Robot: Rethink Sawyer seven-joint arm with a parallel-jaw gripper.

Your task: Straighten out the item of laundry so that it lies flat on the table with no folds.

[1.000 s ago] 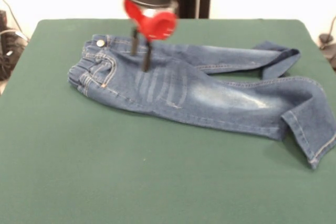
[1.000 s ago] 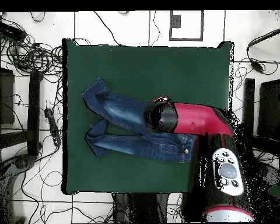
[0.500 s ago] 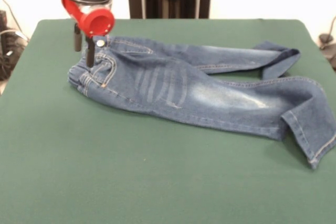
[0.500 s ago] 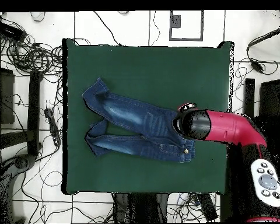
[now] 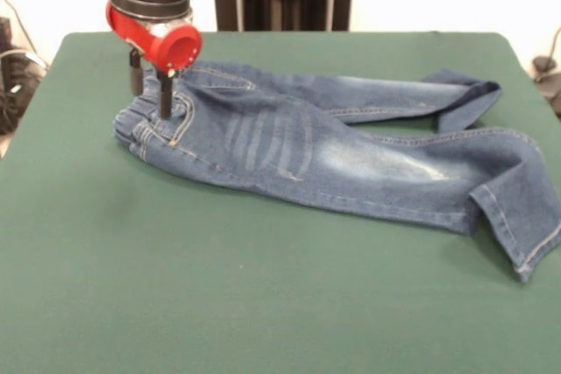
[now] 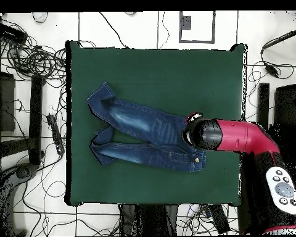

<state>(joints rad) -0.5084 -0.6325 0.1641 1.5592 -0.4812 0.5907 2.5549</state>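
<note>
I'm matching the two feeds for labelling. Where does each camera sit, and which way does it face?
Front view: across the table from the robot, facing it; arm and open claw drop onto the jeans waistband.
Overhead view: above, looking straight down, base at bottom; red arm reaches in.
Both share the jeans, table and arm, turned half round.

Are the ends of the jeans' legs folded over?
Yes, both cuffs of the jeans are turned over at the right end in the front view, so they do not lie flat on the table.
</note>
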